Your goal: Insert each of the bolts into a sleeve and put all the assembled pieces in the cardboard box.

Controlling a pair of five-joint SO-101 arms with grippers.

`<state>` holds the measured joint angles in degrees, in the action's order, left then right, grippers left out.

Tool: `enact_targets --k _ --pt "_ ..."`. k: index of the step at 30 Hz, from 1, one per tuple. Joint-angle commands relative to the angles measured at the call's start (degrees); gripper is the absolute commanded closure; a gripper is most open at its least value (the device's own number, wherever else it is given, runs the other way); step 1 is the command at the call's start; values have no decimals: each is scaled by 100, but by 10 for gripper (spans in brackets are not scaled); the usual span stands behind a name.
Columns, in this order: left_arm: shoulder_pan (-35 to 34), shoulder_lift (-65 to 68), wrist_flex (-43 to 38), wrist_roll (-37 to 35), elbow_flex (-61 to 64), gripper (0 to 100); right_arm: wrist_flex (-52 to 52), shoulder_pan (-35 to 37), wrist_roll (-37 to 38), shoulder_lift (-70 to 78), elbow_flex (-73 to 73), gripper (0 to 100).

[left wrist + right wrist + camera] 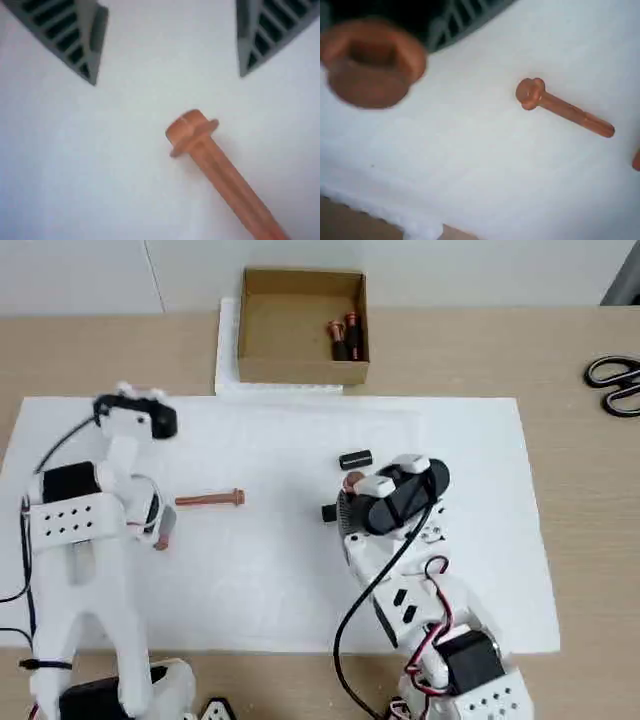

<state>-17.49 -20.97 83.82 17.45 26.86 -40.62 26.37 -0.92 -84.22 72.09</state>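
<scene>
**Two pieces boxed, bolts and two sleeves out on the sheet**

A pale wooden table (590,490) stands against a light wall; a white foam sheet (300,580) covers most of it; black-handled scissors (615,385) lie on the bare wood at the far right edge.

The open brown cardboard box (290,370) sits beyond the sheet's far edge. In its right corner lie two assembled pieces (345,337), copper bolts in black sleeves, side by side.

On the sheet I count one copper-coloured flanged bolt (210,499) lying flat between the arms, its head toward the right arm; two short black cylindrical sleeves (355,459) lying loose, one just beyond the right claw (345,498) and one partly hidden at its left side; and a copper end (164,530) poking out beside the left arm, too hidden to name.

The left claw (167,75) hangs low over the sheet, fingers spread wide with nothing between them. A nearby bolt (220,170) lies flat just short of its tips; I cannot tell whether it is the mid-sheet one.

The right claw is closed round a held bolt (370,62), whose flanged head looms close in its wrist view.
</scene>
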Motion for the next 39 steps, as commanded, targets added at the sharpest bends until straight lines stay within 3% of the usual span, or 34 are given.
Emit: enact_targets --k 1,11,23,39 --pt "26 -211 35 -325 -444 822 224 -286 -35 760 -923 995" --pt "26 -211 35 -782 -514 822 242 -549 -35 4497 -4237 995" --pt "26 -220 79 -1011 -514 823 1420 -989 -35 9200 -8211 995" --pt "18 -220 70 -1037 -479 825 1552 -804 -62 12936 -12554 995"
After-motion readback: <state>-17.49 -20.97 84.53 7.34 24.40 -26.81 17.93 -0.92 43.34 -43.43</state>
